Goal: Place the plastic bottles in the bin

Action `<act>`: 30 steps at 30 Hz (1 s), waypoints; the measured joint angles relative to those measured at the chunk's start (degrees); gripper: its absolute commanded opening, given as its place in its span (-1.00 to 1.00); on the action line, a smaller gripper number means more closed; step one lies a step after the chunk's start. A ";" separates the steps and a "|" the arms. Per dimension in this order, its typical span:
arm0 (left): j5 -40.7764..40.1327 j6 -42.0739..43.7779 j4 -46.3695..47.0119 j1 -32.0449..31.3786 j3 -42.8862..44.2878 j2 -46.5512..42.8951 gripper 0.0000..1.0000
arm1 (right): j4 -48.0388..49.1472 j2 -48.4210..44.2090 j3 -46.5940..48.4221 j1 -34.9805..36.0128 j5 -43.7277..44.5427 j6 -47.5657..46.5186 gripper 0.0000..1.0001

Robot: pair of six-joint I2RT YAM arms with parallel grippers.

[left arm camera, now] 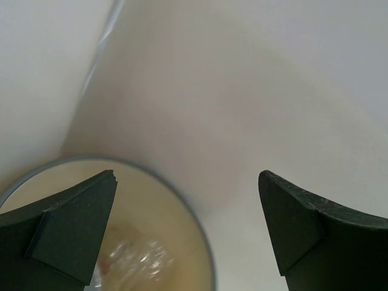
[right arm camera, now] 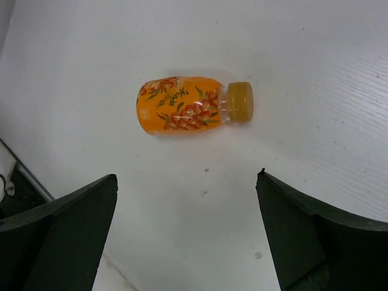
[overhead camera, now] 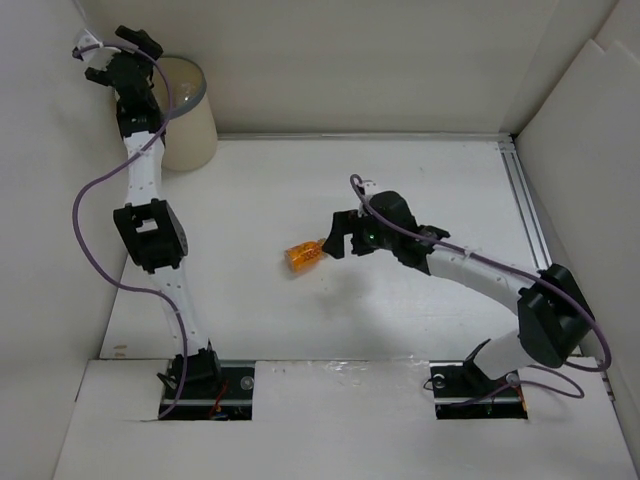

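An orange-filled plastic bottle (overhead camera: 303, 255) lies on its side on the white table, its cap towards the right arm. In the right wrist view it (right arm camera: 185, 112) lies just ahead of my right gripper (right arm camera: 187, 179), which is open and empty. My right gripper (overhead camera: 338, 240) hovers just right of the bottle. The cream bin (overhead camera: 190, 125) stands at the far left corner. My left gripper (overhead camera: 105, 50) is open and empty above the bin's far left rim. In the left wrist view the bin's grey rim (left arm camera: 203, 236) shows, with a clear crumpled bottle (left arm camera: 136, 257) inside.
White walls close in the table on the left, back and right. A metal rail (overhead camera: 525, 195) runs along the right side. The left arm's purple cable (overhead camera: 85, 215) loops out towards the left wall.
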 measured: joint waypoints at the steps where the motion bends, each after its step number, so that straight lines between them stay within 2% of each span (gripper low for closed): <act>1: 1.16 -0.15 -0.04 0.04 1.44 0.00 1.00 | -0.63 0.59 0.96 1.29 2.75 0.52 1.00; 4: 4.70 0.61 -0.37 -0.11 4.48 -1.05 1.00 | -2.27 2.84 3.80 4.55 10.36 4.28 1.00; 8: 9.84 3.37 -3.45 -2.29 3.72 -6.23 1.00 | -6.82 8.11 10.51 7.91 20.04 13.62 1.00; 15: 19.37 10.03 -6.43 -13.86 -17.31 -29.70 1.00 | -19.26 22.05 27.54 12.48 33.64 33.90 1.00; 18: 22.53 12.04 -6.73 -19.21 -24.13 -38.01 1.00 | -22.29 24.39 29.31 13.73 36.22 41.38 1.00; 21: 25.00 11.93 -6.84 -19.74 -30.23 -44.06 1.00 | -25.07 25.46 29.31 14.40 37.53 47.52 1.00; 30: 23.17 14.01 -11.89 -22.99 -34.91 -46.66 1.00 | -26.38 28.89 29.29 13.99 38.07 56.24 0.97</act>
